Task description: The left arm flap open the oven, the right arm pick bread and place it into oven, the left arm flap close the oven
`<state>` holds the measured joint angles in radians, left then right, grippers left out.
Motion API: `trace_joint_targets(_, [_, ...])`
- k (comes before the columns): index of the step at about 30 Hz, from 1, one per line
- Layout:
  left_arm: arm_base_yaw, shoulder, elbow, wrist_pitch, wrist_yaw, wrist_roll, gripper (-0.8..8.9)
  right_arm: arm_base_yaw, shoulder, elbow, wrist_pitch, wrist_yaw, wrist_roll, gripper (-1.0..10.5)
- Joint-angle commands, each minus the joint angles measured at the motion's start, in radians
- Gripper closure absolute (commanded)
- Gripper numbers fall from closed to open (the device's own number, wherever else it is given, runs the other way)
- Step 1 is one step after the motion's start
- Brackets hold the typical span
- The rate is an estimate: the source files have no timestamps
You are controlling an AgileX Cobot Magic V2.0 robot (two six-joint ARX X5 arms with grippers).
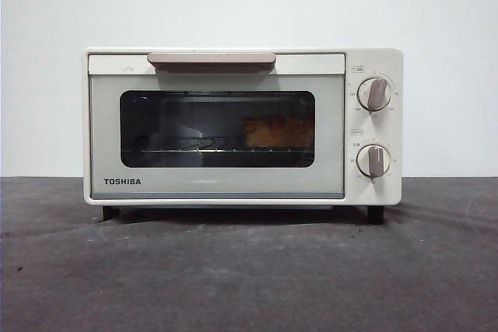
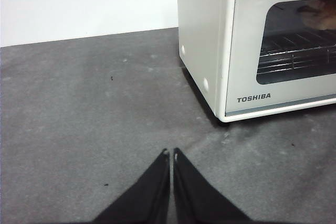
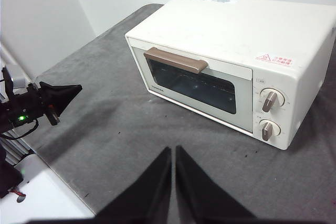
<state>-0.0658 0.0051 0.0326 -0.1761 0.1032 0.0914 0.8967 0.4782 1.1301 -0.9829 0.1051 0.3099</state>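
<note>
Bread [image 1: 277, 131] inside the oven [image 1: 226, 192], on the wire rack [image 1: 198, 145], toward the knob side, seen through the dark door glass. Oven door shut, handle [image 1: 211, 61] up top. Left gripper [image 2: 171, 153] low over the grey mat [image 1: 249, 277] off the oven's TOSHIBA-label corner, jaws pressed together, empty. Right gripper [image 3: 172, 149] higher, in front of the oven, jaws likewise clenched on nothing.

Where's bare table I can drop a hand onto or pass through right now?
Bare grey mat runs in front of the closed oven, from its door to the near edge. More lies off its side nearest the left hand, which hangs shut there, with the right hand shut in front. Crowded only inside: the bread sits on the rack.
</note>
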Motion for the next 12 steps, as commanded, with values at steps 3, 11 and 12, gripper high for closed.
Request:
trace_joint_targets(3, [0.001, -0.002, -0.021, -0.006, -0.001, 0.011, 7.97, 0.005, 0.003, 0.014, 0.018, 0.011, -0.015, 9.4])
trace_joint_targets(11, [0.001, -0.002, -0.021, -0.006, -0.002, 0.011, 7.97, -0.362, -0.048, -0.23, 0.481, -0.103, -0.125, 9.4])
trace_joint_targets(12, [0.001, -0.002, -0.021, -0.006, -0.002, 0.011, 7.97, -0.425, -0.068, -0.299, 0.558, -0.148, -0.167, 9.4])
